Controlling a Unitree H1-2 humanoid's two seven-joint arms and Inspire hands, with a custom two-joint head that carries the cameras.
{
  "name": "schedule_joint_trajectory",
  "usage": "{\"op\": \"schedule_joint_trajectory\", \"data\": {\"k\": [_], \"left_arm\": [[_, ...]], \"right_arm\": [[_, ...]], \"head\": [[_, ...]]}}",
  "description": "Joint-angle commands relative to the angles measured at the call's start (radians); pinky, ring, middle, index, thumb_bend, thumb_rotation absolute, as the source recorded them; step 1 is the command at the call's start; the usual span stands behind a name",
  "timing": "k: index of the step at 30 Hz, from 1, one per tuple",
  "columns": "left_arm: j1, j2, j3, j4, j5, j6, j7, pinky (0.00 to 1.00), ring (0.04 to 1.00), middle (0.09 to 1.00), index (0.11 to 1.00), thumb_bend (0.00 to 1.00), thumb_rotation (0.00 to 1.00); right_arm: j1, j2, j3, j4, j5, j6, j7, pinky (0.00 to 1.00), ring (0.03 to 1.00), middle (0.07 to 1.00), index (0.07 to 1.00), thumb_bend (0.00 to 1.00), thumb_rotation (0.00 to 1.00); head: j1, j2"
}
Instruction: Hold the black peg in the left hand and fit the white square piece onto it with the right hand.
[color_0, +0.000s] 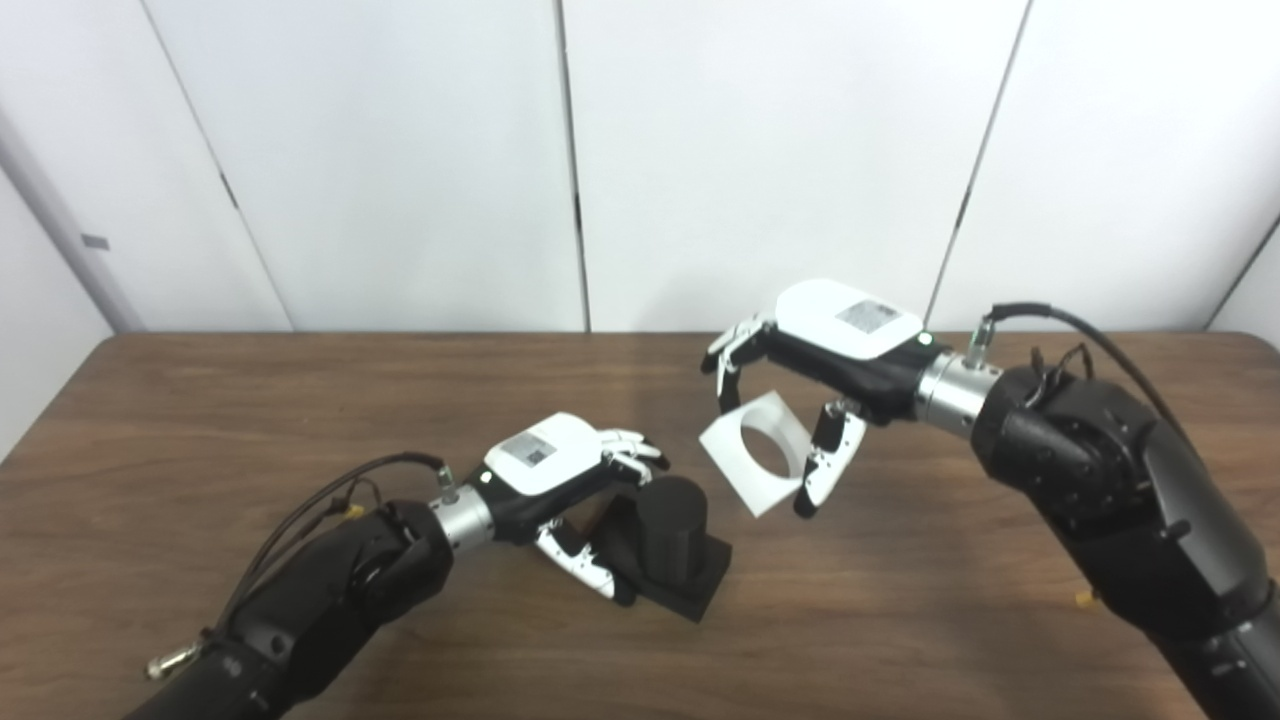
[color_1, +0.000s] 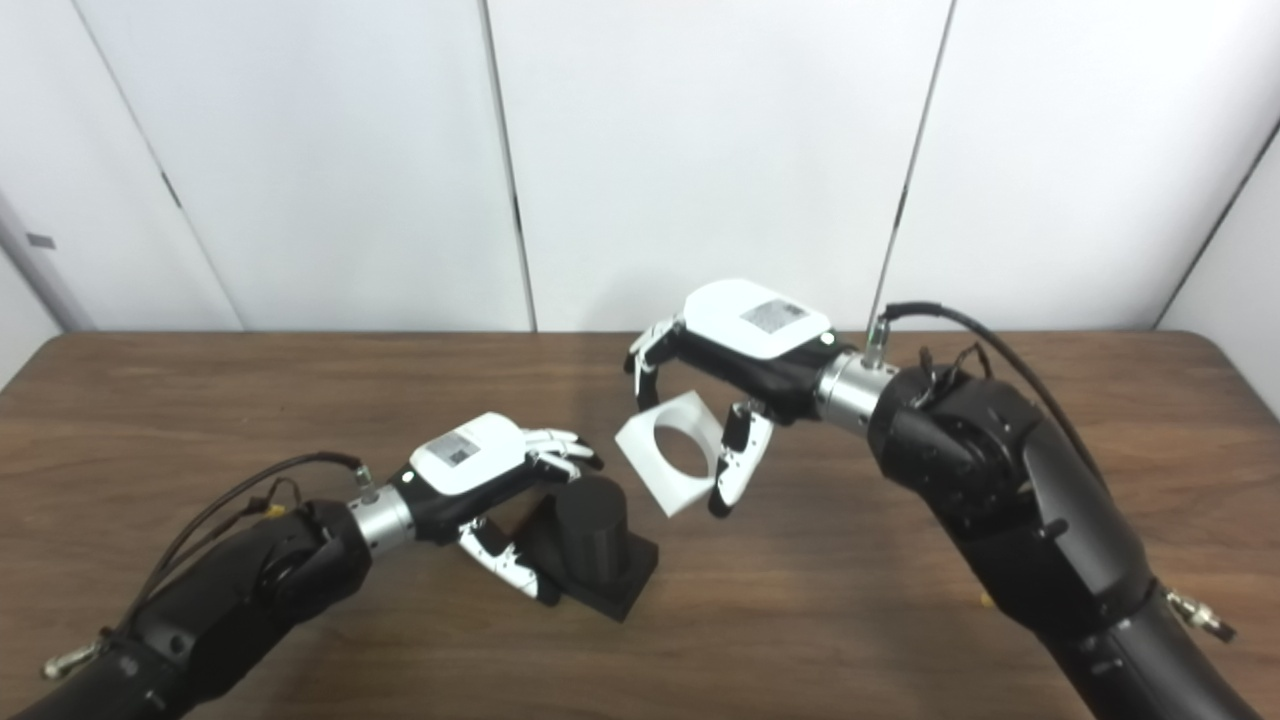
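Note:
The black peg (color_0: 672, 545) is a short cylinder on a square base, tilted toward the right just above the table. My left hand (color_0: 555, 470) is shut on it, fingers behind it on the far side and thumb at the near left edge of its base. The white square piece (color_0: 757, 452) has a round hole and hangs tilted above the table, up and to the right of the peg, with a gap between them. My right hand (color_0: 830, 345) is shut on it, fingers on its far edge and thumb on its near right edge. Both also show in the right eye view: peg (color_1: 595, 545), piece (color_1: 673, 452).
The brown wooden table (color_0: 300, 420) spans the view, with white wall panels behind its far edge. Both black forearms come in from the bottom corners, with cables along them.

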Motion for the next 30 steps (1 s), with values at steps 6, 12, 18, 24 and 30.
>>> {"op": "schedule_joint_trajectory", "data": {"k": [6, 12, 18, 24, 30], "left_arm": [[0.021, -0.029, -0.038, 0.034, 0.090, 0.025, -0.080, 0.76, 0.889, 0.852, 0.490, 0.52, 0.07], [0.022, -0.032, -0.033, 0.031, 0.093, 0.020, -0.076, 0.75, 0.886, 0.847, 0.490, 0.52, 0.07], [0.023, -0.031, -0.027, 0.018, 0.094, 0.024, -0.085, 0.76, 0.895, 0.858, 0.490, 0.52, 0.07], [0.022, -0.034, -0.026, 0.026, 0.098, 0.021, -0.080, 0.76, 0.891, 0.859, 0.490, 0.52, 0.07], [0.026, -0.033, -0.022, 0.010, 0.098, 0.032, -0.091, 0.76, 0.899, 0.863, 0.490, 0.52, 0.07]], "right_arm": [[-0.075, 0.026, -0.004, -0.030, 0.001, 0.004, 0.021, 0.71, 0.800, 0.767, 0.477, 0.52, 0.14], [-0.078, 0.051, 0.001, -0.033, 0.012, 0.007, 0.039, 0.72, 0.802, 0.765, 0.477, 0.52, 0.14], [-0.077, 0.068, 0.011, -0.024, 0.013, 0.004, 0.048, 0.71, 0.794, 0.761, 0.476, 0.52, 0.14], [-0.065, 0.074, 0.032, -0.003, 0.009, -0.018, 0.041, 0.72, 0.793, 0.763, 0.477, 0.52, 0.14], [-0.045, 0.084, 0.058, 0.026, 0.016, -0.029, 0.039, 0.74, 0.793, 0.764, 0.476, 0.52, 0.14]], "head": [[0.010, 0.003], [0.016, 0.005], [0.023, 0.007], [0.025, 0.009], [0.026, 0.009]]}}
